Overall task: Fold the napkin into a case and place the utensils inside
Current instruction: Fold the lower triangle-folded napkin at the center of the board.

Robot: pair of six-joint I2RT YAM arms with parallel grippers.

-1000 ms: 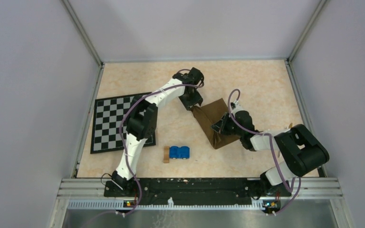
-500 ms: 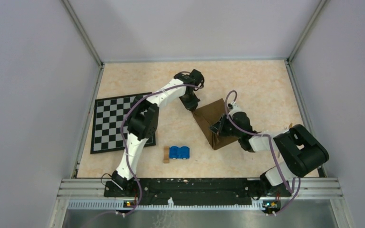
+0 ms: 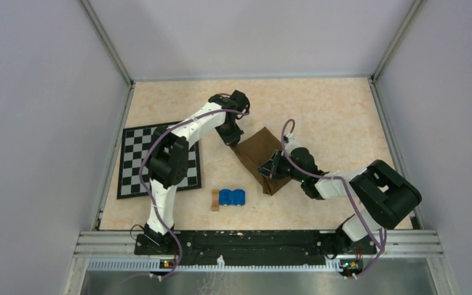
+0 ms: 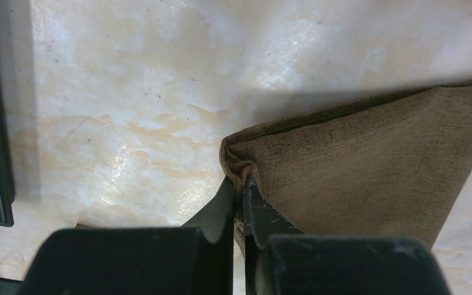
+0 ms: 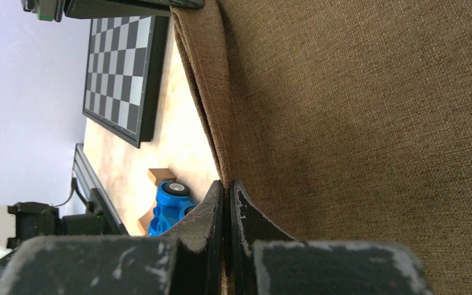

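The napkin (image 3: 257, 152), a dark brown cloth folded in layers, lies slanted in the middle of the table. My left gripper (image 3: 230, 139) is shut on its far left corner, and in the left wrist view the left gripper (image 4: 241, 184) pinches a bunched bit of the napkin (image 4: 356, 166). My right gripper (image 3: 270, 170) is shut on the near edge. In the right wrist view the right gripper (image 5: 227, 185) clamps the layered edge of the napkin (image 5: 356, 123). The utensils are out of view.
A black-and-white chessboard mat (image 3: 140, 161) lies at the left, partly under the left arm. A blue toy car (image 3: 232, 197) and a small tan wooden block (image 3: 215, 200) sit near the front, left of the napkin. Grey walls enclose the table.
My left gripper has shut on the napkin's corner. Both arms have then moved left, dragging the napkin with them.
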